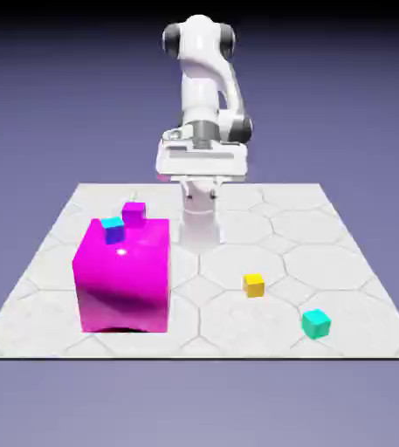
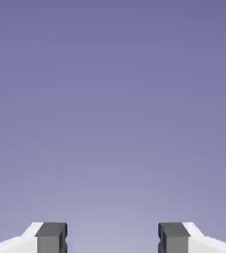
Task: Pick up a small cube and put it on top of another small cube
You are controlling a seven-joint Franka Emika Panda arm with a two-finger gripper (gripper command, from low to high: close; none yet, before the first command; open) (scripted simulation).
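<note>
Hand view is showing you the pincer [image 2: 113,239] spread wide, gripping nothing. Your small teal-green cube [image 1: 316,324] is sitting on the white hexagon-tiled bench [image 1: 325,236], near the small yellow cube [image 1: 254,285].

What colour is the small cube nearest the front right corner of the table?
Teal-green, the small cube; the exterior view shows it best.

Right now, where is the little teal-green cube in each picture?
Exterior view: the small teal-green cube sits on the table near the front edge, at the exterior view's right, just right of and nearer than the small yellow cube.
Hand view: not in it; only backdrop shows beyond the open gripper.
Shared landmark: the blue-violet backdrop, behind the table in one and filling the other.
</note>
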